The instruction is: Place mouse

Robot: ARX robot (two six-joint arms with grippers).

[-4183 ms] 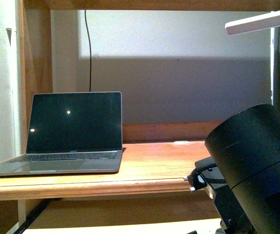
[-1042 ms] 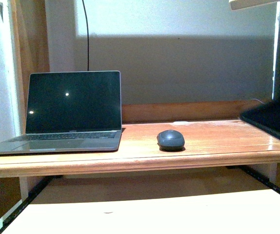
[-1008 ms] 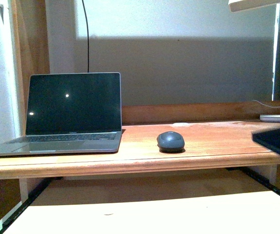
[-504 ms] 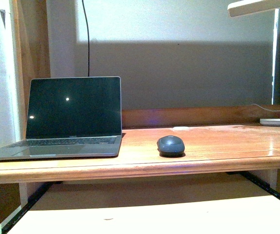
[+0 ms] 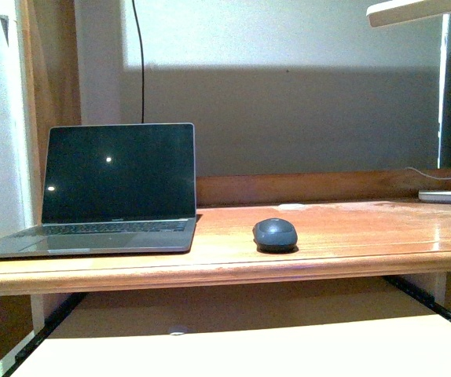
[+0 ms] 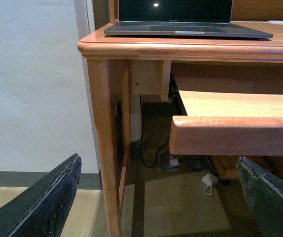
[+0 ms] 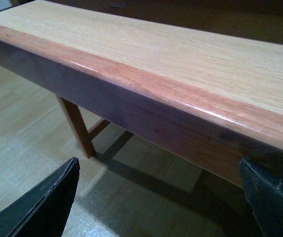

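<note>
- The desk top (image 5: 351,236) ends in a rounded front edge; bare wood runs from the mouse (image 5: 275,233) rightward to the lamp base (image 5: 449,196); a pale pull-out shelf (image 5: 249,349) juts forward beneath it.
- The left gripper (image 6: 159,160) sits low by the desk's left front leg (image 6: 104,148), below the desk top; its jaws are spread wide with nothing between them.
- The right gripper (image 7: 159,160) is likewise splayed wide and empty; it hangs over the floor, just below the shelf's reddish front edge (image 7: 146,94).
- The mouse lies on the desk top near its middle, right of the open laptop (image 5: 115,188) and apart from it; it is well apart from both grippers, which are lower down.
- It is a dark grey, matte, low domed oval, sitting flat on a thin shadow; a small white disc (image 5: 291,207) lies behind it by the back rail.
</note>
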